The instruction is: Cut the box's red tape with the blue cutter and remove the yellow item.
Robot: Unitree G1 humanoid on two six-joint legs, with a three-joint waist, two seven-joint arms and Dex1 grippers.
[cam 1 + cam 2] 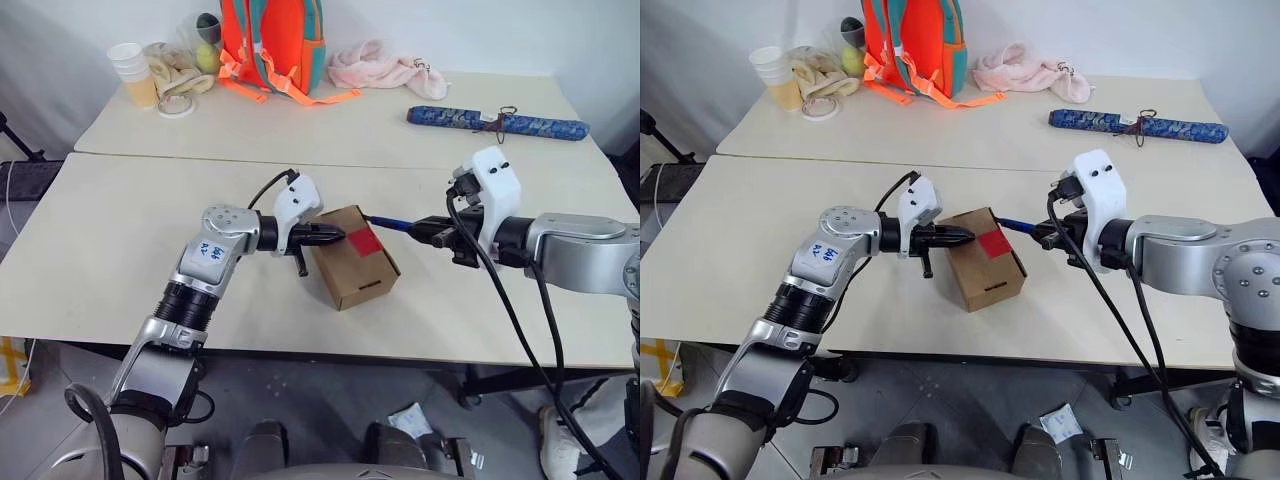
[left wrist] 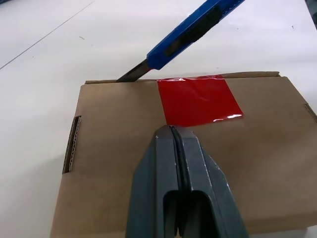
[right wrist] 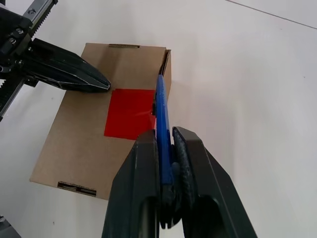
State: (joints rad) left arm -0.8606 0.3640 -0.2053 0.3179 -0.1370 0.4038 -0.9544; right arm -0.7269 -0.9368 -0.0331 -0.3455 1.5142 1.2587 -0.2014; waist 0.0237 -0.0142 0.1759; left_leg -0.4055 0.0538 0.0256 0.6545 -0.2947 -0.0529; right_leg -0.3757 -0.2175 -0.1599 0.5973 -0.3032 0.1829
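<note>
I see the box (image 1: 354,258) lying closed at the middle of the near worktop (image 1: 100,240), the red tape (image 1: 364,241) on its top face. My left gripper (image 1: 333,236) reaches in from nine o'clock, jaws pressed together and empty, tips resting on the lid just beside the tape. My right gripper (image 1: 428,230) comes from three o'clock, jaws clamped on the blue cutter (image 1: 388,223), whose blade meets the box's right top edge just beyond the tape.

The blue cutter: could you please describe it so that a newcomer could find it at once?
On the near table a brown box lies between the grippers. The blue cutter is the slim stick in the right gripper, its blade at the box's edge beside the red tape; the blue patterned roll behind is far thicker.
</note>
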